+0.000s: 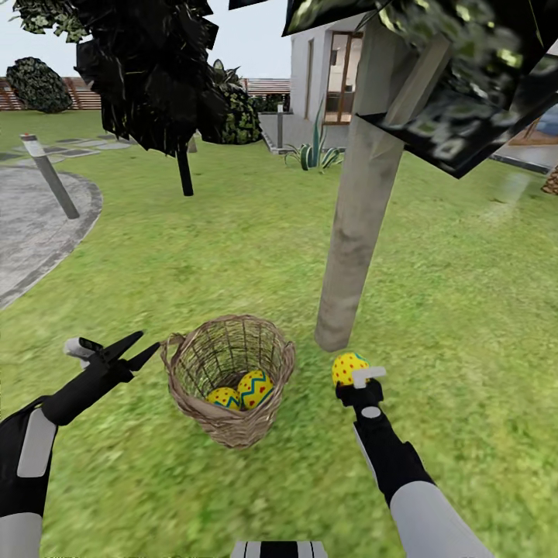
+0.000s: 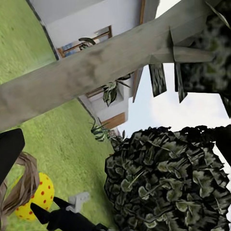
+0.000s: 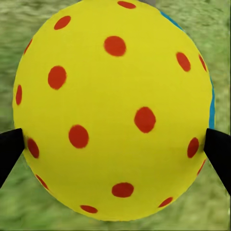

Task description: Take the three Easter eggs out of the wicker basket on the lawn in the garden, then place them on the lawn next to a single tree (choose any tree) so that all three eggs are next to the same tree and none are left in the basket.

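The left gripper (image 1: 128,350) hangs open and empty just beside the wicker basket (image 1: 229,377), in which two eggs (image 1: 242,391) lie. The right gripper (image 1: 358,381) is closed on the third egg (image 3: 113,110), near the tree (image 1: 356,209). Released from above the grass, this round egg could roll away from the trunk.

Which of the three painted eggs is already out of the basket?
The egg clamped in the right gripper, near the pale tree trunk. The other two eggs lie inside the wicker basket.
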Controlling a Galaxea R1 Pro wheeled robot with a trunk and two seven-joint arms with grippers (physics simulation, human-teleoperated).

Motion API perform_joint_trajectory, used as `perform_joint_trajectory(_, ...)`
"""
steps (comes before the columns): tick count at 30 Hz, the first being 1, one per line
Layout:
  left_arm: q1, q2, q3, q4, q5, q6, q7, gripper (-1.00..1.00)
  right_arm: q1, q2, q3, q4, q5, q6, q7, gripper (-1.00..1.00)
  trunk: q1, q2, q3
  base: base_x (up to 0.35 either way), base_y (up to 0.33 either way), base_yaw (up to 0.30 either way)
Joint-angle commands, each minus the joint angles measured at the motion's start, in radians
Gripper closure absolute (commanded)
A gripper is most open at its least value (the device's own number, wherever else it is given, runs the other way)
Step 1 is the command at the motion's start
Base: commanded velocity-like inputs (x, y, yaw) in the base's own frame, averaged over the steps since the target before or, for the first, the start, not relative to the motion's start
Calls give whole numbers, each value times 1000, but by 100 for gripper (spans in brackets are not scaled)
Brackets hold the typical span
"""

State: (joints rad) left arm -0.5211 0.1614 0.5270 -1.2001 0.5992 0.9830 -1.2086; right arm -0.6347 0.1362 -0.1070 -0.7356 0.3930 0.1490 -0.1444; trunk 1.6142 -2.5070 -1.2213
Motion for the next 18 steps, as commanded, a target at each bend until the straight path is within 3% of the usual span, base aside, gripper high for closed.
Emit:
perform_joint_trajectory(1, 0, 0, 0, 0, 2, 6, -1, -100, 0, 1, 0, 2, 11, -1, -4, 100, 0, 0, -1, 0, -1, 11)
perform_joint_trajectory(7, 0, 6, 3, -13, 3, 9, -6, -100, 0, -2, 3, 10, 10, -6, -12, 100, 2, -1, -16, 0, 0, 1)
perform_joint_trajectory(9, 3, 24, 27, -15, 1, 12, -25, -100, -1, -2, 3, 22, 10, -4, -13, 100, 3, -2, -24, 0, 0, 0)
perform_joint_trajectory(12, 37, 59, 168, -14, -6, 13, -39, -100, -10, -4, 1, 46, 6, -3, -14, 100, 4, -2, -36, 0, 0, 0)
perform_joint_trajectory(15, 69, 92, 287, -10, -7, 13, -40, -100, -12, -4, 1, 54, 7, -2, -14, 100, 5, -3, -47, 0, 0, 0)
perform_joint_trajectory(18, 77, 99, 316, -5, -7, 12, -40, -100, -16, -2, 1, 67, 7, 4, -15, 100, 7, -4, -59, 0, 0, 0)
